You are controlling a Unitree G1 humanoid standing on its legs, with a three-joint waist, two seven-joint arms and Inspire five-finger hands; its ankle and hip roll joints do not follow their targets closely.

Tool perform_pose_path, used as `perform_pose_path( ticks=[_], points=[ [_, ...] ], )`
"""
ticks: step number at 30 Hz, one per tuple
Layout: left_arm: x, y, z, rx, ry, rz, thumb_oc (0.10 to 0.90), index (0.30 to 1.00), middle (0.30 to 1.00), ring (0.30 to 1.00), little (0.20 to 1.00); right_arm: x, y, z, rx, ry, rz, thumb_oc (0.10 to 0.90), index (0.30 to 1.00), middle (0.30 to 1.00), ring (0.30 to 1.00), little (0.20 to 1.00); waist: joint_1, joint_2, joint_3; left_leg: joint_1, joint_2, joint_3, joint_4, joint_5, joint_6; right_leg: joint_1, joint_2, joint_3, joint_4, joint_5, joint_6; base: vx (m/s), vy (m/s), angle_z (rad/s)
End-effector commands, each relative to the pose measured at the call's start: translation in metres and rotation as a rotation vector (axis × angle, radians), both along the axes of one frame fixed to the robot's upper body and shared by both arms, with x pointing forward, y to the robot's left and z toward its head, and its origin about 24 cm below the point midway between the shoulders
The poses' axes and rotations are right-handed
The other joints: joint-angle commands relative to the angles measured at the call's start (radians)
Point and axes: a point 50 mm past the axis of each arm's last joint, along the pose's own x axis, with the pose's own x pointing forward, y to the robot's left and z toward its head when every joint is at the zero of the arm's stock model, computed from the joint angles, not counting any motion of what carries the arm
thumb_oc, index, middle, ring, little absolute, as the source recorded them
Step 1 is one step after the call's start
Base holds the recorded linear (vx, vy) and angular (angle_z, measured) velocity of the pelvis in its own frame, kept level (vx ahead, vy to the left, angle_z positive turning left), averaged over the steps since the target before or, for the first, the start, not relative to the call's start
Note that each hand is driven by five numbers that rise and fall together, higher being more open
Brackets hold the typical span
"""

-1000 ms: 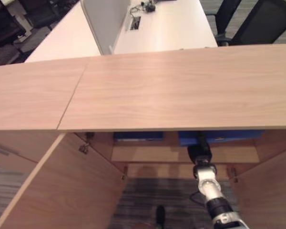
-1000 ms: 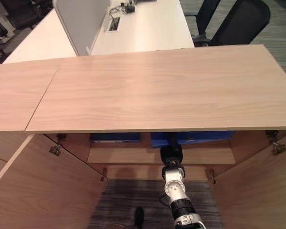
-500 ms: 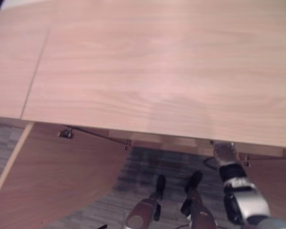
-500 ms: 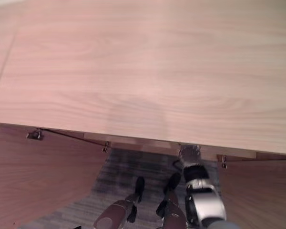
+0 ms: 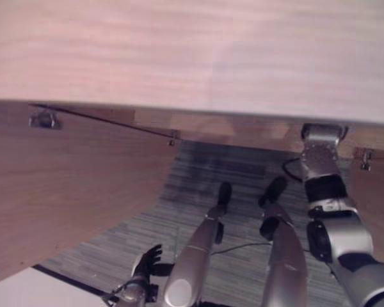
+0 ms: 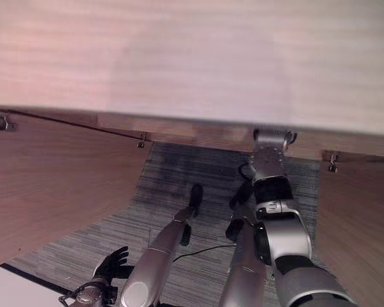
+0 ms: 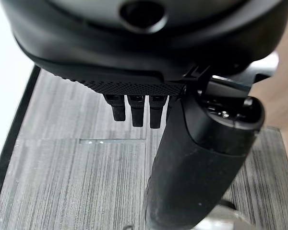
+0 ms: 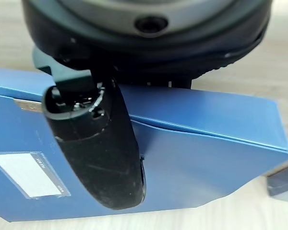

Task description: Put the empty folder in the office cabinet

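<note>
The blue folder lies flat on the wooden shelf inside the cabinet. It bears a white label. My right hand is shut on it, with the thumb pressed across its top face and the folder's edge running in under the palm. In the eye views my right arm reaches up under the cabinet top, which hides the hand and folder. My left hand hangs low by the floor, open and holding nothing, its fingers straight over the carpet.
The cabinet's left door and right door stand open on either side of the grey carpet. A darker blue corner of another item lies beside the folder. A white surface lies at the lower left.
The camera has tilted down, so the cabinet top now fills the upper part and the floor and left hand have come into view. My right arm still reaches into the cabinet.
</note>
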Motion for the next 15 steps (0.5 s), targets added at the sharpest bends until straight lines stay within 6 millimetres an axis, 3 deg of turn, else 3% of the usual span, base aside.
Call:
perform_pose_path(
  ticks=[1, 5, 15],
  points=[
    [-0.045, 0.034, -0.010, 0.101, 0.135, 0.062, 0.800, 0.900, 0.900, 0.900, 0.900, -0.012, 0.001, 0.043, -0.100, -0.179, -0.042, 0.400, 0.300, 0.300, 0.300, 0.300, 0.011, 0.030, -0.054, 0.003, 0.007, 0.036, 0.080, -0.197, 0.035, 0.005, -0.004, 0.089, 0.069, -0.097, 0.079, -0.06, 0.003, -0.12],
    [-0.035, 0.036, -0.007, 0.119, 0.105, 0.075, 0.800, 0.900, 0.900, 0.900, 0.900, -0.013, 0.008, 0.050, -0.095, -0.201, -0.033, 0.400, 0.300, 0.300, 0.300, 0.300, -0.001, 0.028, -0.031, -0.056, -0.001, 0.046, 0.147, -0.212, 0.040, -0.043, -0.008, 0.107, 0.107, -0.100, 0.075, -0.06, 0.017, -0.07],
    [-0.030, 0.034, -0.011, 0.135, 0.125, 0.103, 0.800, 0.900, 0.900, 0.900, 0.900, -0.022, 0.021, 0.075, -0.129, -0.301, -0.012, 0.400, 0.300, 0.300, 0.300, 0.300, -0.002, 0.021, -0.018, -0.174, -0.021, 0.082, 0.263, -0.255, 0.069, -0.167, -0.010, 0.166, 0.190, -0.098, 0.073, -0.05, 0.038, -0.11]
  ],
)
